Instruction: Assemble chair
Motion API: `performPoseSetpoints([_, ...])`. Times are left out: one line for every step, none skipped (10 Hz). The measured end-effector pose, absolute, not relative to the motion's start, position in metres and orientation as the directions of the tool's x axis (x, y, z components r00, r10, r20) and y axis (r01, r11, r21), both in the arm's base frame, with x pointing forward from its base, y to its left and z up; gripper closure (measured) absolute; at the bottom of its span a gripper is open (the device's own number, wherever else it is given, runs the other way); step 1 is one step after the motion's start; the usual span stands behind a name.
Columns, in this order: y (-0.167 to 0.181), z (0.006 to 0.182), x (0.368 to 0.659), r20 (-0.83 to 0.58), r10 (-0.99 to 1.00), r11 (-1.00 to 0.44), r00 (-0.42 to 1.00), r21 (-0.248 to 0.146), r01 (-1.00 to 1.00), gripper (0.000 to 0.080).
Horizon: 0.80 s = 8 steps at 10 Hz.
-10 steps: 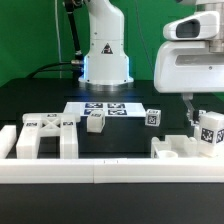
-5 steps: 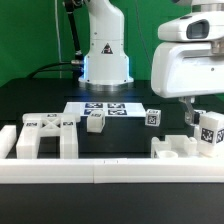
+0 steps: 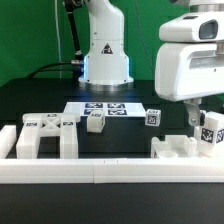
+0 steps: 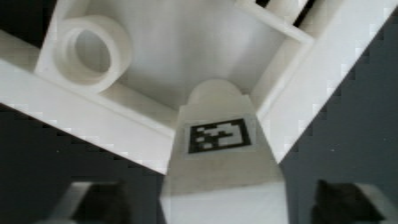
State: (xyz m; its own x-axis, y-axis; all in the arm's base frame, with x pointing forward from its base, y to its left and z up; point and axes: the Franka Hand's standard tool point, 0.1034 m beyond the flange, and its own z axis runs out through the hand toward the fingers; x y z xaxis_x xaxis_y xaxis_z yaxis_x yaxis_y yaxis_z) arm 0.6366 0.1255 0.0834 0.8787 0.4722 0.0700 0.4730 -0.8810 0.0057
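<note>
Straddling tagged chair post (image 4: 217, 150) with gripper (image 3: 197, 118) at exterior view's right, by chair frame (image 3: 176, 148).
Grasp step, likely; cannot tell whether clamped or just around it. Next: brief squeeze, then release.

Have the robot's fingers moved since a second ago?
Yes, turned: the fingers now straddle the upright white tagged chair piece, judged against the flat white marker board.

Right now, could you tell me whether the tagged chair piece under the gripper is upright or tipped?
Upright: the chair piece stands taller than wide, its tag facing the camera.
</note>
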Motion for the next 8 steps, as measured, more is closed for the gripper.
performPoseSetpoints([0.1254,0.0835,0.6367,0.07,0.469,-0.883,0.88,0.005,0.47,0.0401])
performPoseSetpoints([0.1254,0.0834,0.6366,0.07,0.451,-0.892,0.89,0.004,0.452,0.0511])
performPoseSetpoints([0.1253,0.0834,0.6367,0.07,0.451,-0.892,0.89,0.004,0.452,0.0511])
performPoseSetpoints([0.1255,0.0834,0.6366,0.071,0.387,-0.922,0.919,-0.003,0.388,0.0511])
performPoseSetpoints([0.1251,0.0832,0.6364,0.07,0.299,-0.954,0.952,-0.01,0.301,0.0511])
performPoseSetpoints([0.1253,0.083,0.6362,0.068,0.186,-0.982,0.98,-0.019,0.188,0.0511])
performPoseSetpoints([0.1254,0.0826,0.6357,0.064,0.011,-1.0,0.998,-0.027,0.013,0.0511])
performPoseSetpoints([0.1258,0.0823,0.6353,0.06,-0.12,-0.992,0.991,-0.033,-0.118,0.0511])
